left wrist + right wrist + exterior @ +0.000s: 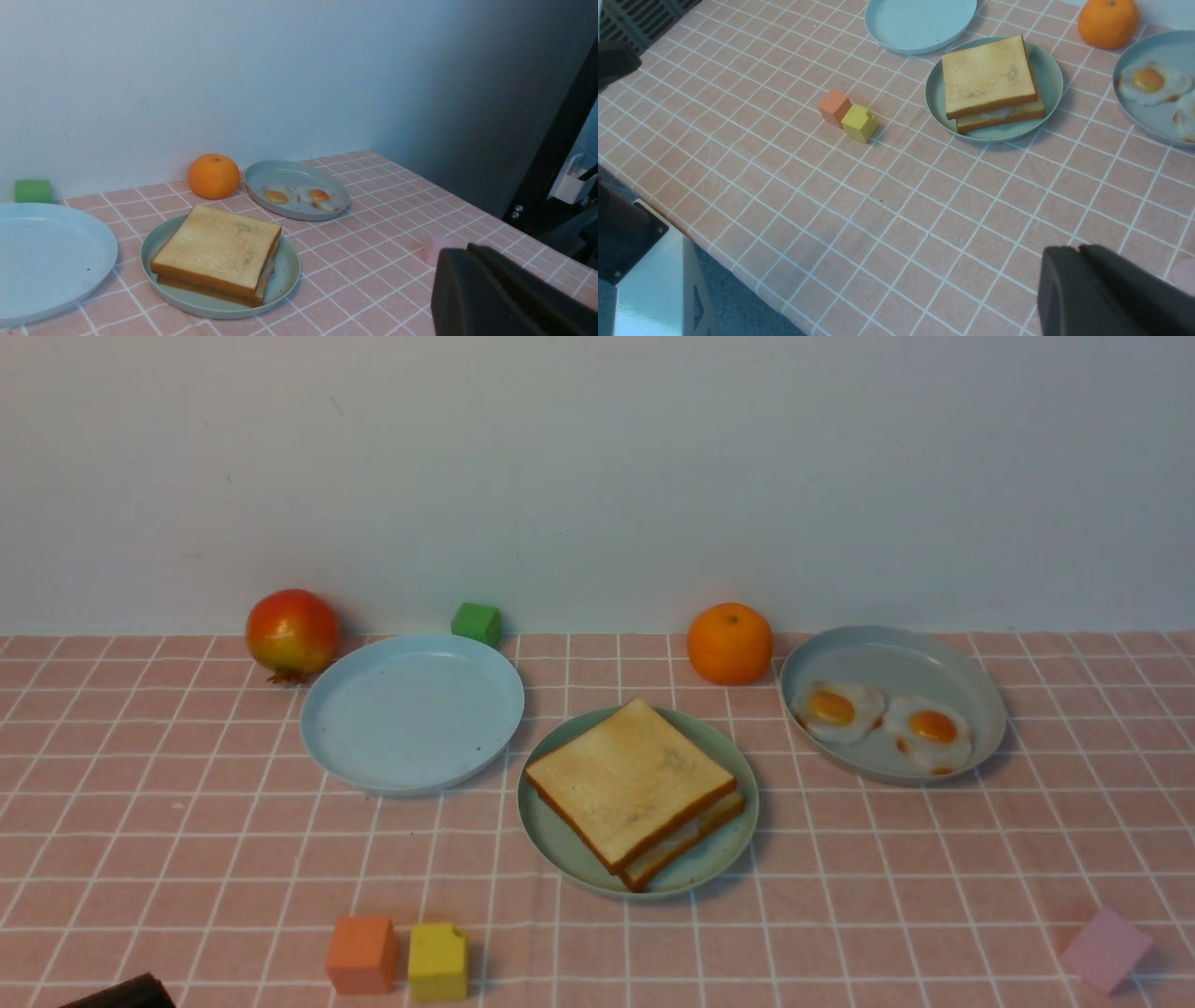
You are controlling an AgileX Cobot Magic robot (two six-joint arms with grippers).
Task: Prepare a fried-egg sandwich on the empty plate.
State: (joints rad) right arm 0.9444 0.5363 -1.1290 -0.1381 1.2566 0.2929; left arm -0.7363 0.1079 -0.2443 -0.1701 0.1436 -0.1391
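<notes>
The fried-egg sandwich (633, 791) sits fully stacked on the mint-green plate (544, 823) at the middle of the table (840, 896), with the left tool (467, 249) and right tool (1078, 249) both closed, empty and well clear of it.

A staged lab tabletop: pink checked cloth (840, 896) against a bare white wall (597, 476), scattered coloured blocks (361, 954).
</notes>
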